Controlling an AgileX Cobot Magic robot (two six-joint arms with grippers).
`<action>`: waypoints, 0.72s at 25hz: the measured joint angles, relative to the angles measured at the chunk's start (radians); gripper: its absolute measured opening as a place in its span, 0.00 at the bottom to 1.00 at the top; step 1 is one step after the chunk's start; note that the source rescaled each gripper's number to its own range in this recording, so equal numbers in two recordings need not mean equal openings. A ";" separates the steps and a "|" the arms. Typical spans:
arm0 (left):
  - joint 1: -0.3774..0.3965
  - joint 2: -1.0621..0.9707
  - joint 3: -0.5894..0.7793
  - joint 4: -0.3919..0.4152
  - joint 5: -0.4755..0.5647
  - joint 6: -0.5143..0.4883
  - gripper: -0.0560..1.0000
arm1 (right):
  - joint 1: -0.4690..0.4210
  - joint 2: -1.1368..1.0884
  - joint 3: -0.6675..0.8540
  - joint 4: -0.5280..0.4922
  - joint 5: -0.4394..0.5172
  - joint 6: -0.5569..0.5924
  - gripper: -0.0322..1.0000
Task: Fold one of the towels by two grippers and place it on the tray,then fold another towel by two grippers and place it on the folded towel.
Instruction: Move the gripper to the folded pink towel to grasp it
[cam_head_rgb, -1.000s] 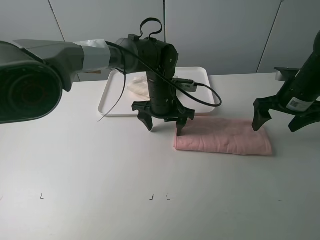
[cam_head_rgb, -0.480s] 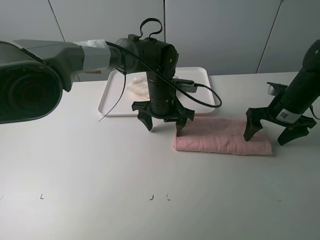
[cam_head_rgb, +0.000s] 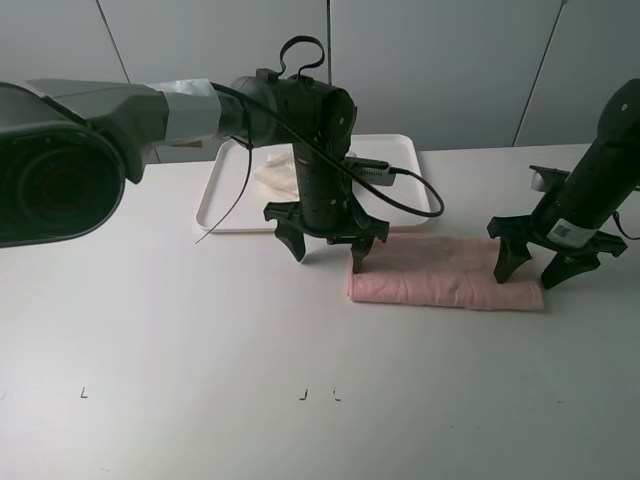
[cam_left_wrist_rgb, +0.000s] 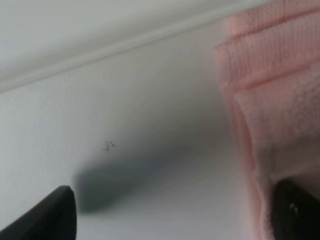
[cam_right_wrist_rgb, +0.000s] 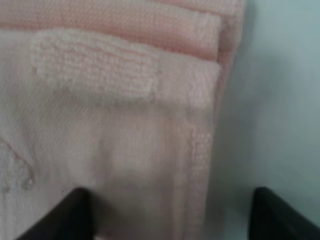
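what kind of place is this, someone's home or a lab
Most likely a robotics lab or test bench: a white table with small position marks, plain grey wall panels, and the left pincer and right pincer at a pink towel.

A pink towel (cam_head_rgb: 445, 283) lies flat on the table (cam_head_rgb: 200, 330), folded lengthwise into a long, layered strip. Just behind its left end sits a white rectangular tray (cam_head_rgb: 402, 152). The tray holds what appears to be a crumpled white towel (cam_head_rgb: 270, 176), largely hidden.
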 joint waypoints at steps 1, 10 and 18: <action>0.000 0.000 0.000 0.000 0.000 0.000 0.99 | 0.000 0.001 0.000 0.002 -0.007 0.000 0.58; 0.000 0.000 0.000 0.000 0.000 0.004 0.99 | 0.000 0.004 0.000 0.034 -0.025 0.000 0.43; 0.000 0.000 0.000 0.000 0.000 0.004 0.99 | 0.015 0.020 0.000 0.054 -0.026 -0.006 0.26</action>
